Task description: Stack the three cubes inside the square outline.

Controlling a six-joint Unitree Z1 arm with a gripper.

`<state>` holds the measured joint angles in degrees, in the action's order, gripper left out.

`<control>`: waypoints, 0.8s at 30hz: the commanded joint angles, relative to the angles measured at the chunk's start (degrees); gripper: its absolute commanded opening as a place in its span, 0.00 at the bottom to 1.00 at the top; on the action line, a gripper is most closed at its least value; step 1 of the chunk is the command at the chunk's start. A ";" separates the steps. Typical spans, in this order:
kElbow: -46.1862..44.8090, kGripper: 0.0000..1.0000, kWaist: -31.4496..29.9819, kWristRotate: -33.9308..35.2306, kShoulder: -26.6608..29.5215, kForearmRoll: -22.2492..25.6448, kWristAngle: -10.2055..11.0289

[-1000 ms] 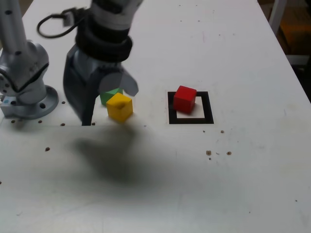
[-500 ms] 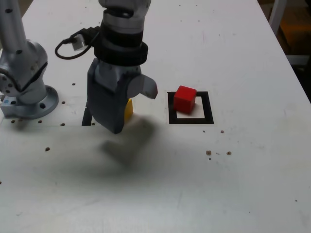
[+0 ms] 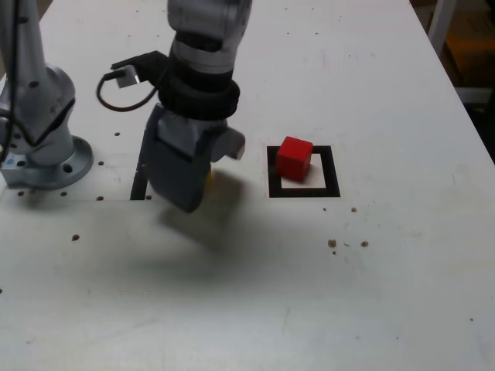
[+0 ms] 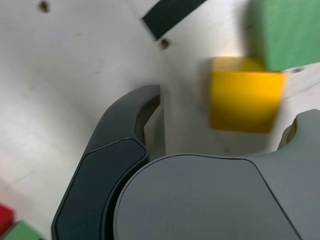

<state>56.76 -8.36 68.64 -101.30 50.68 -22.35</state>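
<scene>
The hand [image 4: 227, 145] hovers open above the yellow cube [image 4: 245, 95] on the bench [image 3: 371, 294], not gripping it. The green cube [image 4: 287, 32] touches it. The red cube [image 3: 295, 158] sits inside the square outline [image 3: 303, 188]. No writing shows.

The arm [image 3: 205, 46] is pale silver-grey metal, banded near the wrist by a ribbed black collar [image 3: 199, 94]. A black cable [image 3: 124, 81] loops off it to a small white plug. The gripper [image 3: 193, 174] has rounded, dark slate-grey shells. A silver round base [image 3: 42, 158] is bolted down with screws.

No readable text, label, brand, number or sign on anything in view.
</scene>
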 commanded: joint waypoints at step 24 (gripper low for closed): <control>-6.17 0.62 3.17 -5.01 -0.41 -3.83 -0.63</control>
<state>50.81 -5.27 63.56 -101.59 47.06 -23.18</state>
